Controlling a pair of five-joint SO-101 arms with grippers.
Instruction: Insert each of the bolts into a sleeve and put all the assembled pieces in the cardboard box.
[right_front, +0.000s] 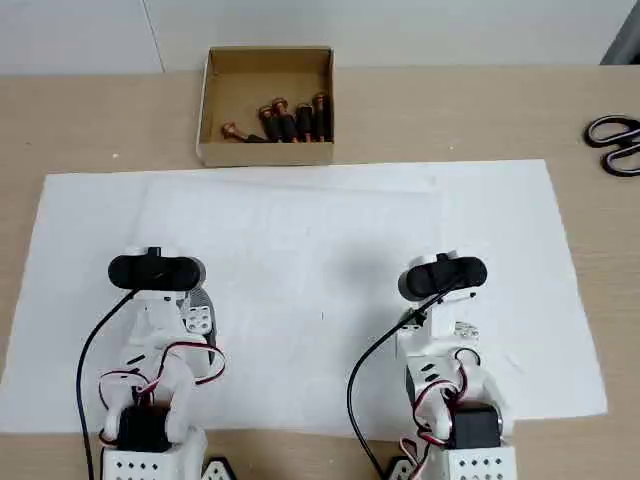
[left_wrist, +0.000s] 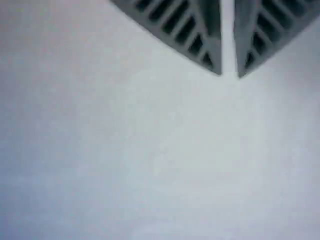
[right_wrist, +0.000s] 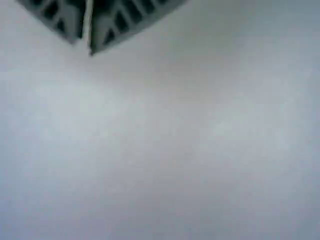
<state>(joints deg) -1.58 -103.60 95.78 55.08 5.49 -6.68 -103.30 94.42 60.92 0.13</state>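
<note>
High view: the cardboard box (right_front: 205, 100) holds a cluster of assembled pieces (right_front: 285, 120), bunched toward its near wall. One arm (right_front: 160, 330) and the other (right_front: 445, 340) are parked well short of the box, over the white sheet (right_front: 300, 230).

Left wrist view: the left gripper (left_wrist: 229, 70) hangs over the sheet, jaws pinched to a slit, gripping nothing.

Right wrist view: the right gripper (right_wrist: 86, 46) is the same, jaws nearly together and empty.

My call: boxing looks done. The next move is only to check for a stray bolt.
</note>
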